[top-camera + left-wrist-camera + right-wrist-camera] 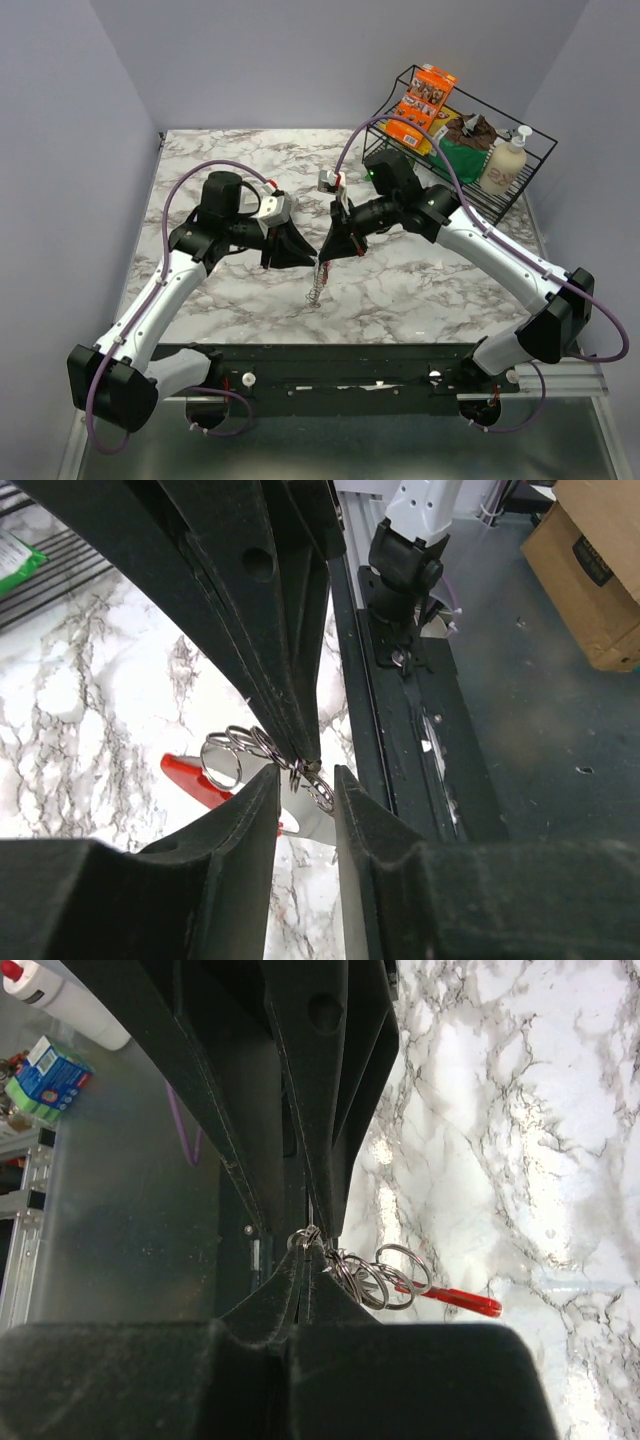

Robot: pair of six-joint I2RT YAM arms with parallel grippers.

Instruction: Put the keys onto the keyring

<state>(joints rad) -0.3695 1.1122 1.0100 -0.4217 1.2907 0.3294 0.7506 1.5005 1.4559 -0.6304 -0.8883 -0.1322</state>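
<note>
The keyring point(316, 285) is a bunch of silver rings point(235, 752) with a red strip point(190, 778). It hangs over the marble between my two grippers. My right gripper point(328, 250) is shut on a ring at the top of the bunch point(312, 1245), and the other rings point(385, 1270) and the red strip point(460, 1300) dangle beside it. My left gripper point(300, 255) meets it tip to tip. The left jaws stand a narrow gap apart point(305, 780) with a ring point(322, 788) spanning that gap. No keys are visible.
A black wire basket point(520, 190) stands at the back right, holding snack boxes point(425, 95) and a soap bottle point(503, 160). The arms' mounting rail point(350, 372) runs along the near table edge. A cardboard box point(600, 570) sits on the floor beyond it.
</note>
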